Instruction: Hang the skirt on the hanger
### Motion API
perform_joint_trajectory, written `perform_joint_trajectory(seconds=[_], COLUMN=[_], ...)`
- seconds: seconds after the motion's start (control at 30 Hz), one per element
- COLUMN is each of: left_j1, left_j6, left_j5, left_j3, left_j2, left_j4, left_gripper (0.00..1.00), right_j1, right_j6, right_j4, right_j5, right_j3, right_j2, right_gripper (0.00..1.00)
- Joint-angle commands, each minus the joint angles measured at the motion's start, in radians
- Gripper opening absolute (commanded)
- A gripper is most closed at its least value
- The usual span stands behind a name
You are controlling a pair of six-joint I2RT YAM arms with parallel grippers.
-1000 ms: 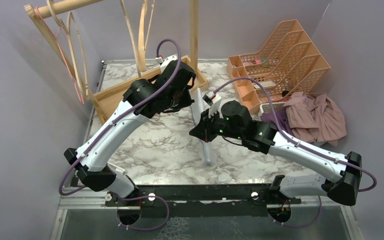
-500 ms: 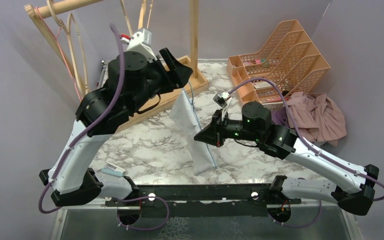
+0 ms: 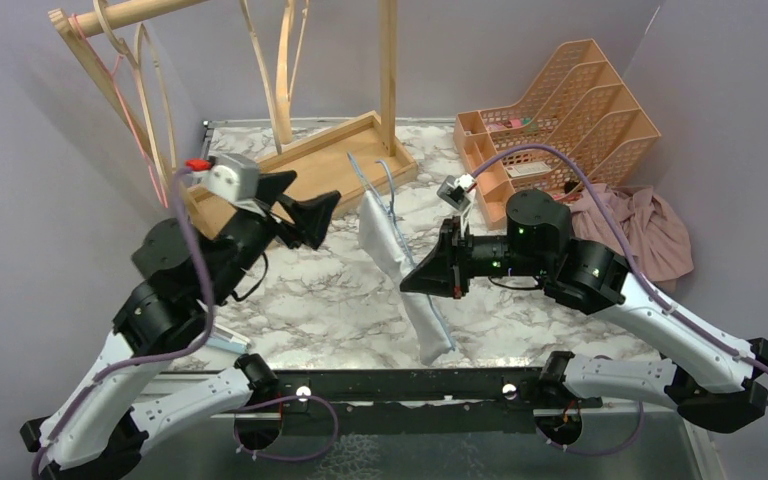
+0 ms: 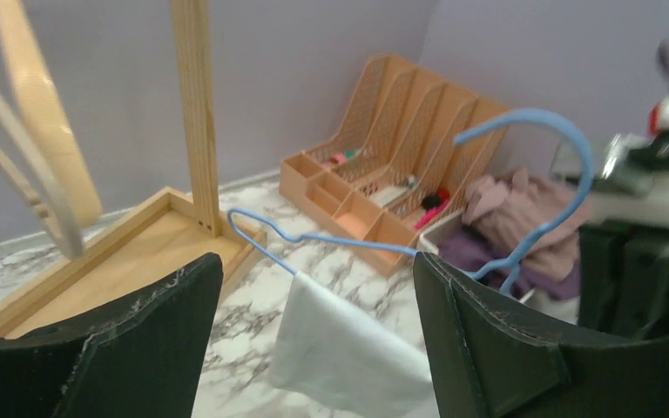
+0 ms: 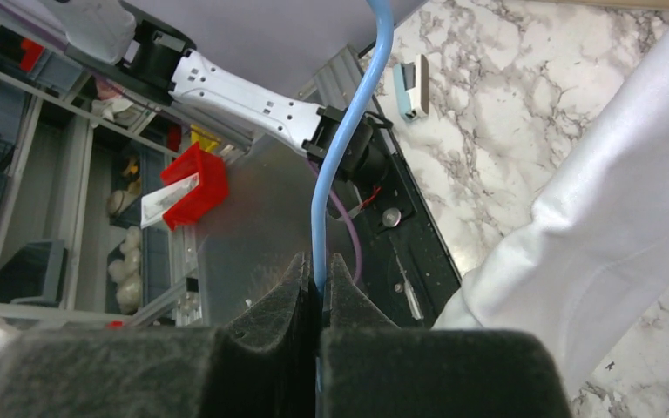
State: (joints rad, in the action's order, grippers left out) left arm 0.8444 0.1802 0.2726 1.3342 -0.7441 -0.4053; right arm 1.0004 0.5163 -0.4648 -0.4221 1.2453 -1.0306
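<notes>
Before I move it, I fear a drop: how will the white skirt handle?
Likely floppy: the skirt hangs limp from the blue hanger. Probably light: one thin wire carries it. It may slide off if the hanger tilts.

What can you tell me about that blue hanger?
The blue hanger is a thin, smooth rod bent into a curved hook and shoulders. It is tilted above the marble table, pinched in the shut right gripper. A white skirt drapes over it. The open left gripper is clear of it.
</notes>
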Motion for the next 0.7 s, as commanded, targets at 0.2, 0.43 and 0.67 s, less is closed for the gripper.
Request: perform_joint_trajectory(seconds=[0.2, 0.43, 0.67], left_j1=[0.000, 0.000, -0.001], left_j6=[-0.440, -0.580, -0.587], left_j5=[-0.421, -0.462, -0.647], left_j3=[-0.220, -0.246, -0.272], left_j2=[-0.048, -0.072, -0.101], left_j4=[0.103, 0.134, 0.153], left_gripper=[0.77, 0.67, 0.49], right_j1=[0.003, 0.003, 0.003], right_j6=[-0.071, -0.085, -0.126], right_j4=[-0.183, -0.201, -0.294], right_j5=[-0.110, -0.138, -0.157], right_j3=[0.101, 0.113, 0.193], right_j2=[-0.020, -0.025, -0.058], right_gripper=[0.01, 0.01, 0.01])
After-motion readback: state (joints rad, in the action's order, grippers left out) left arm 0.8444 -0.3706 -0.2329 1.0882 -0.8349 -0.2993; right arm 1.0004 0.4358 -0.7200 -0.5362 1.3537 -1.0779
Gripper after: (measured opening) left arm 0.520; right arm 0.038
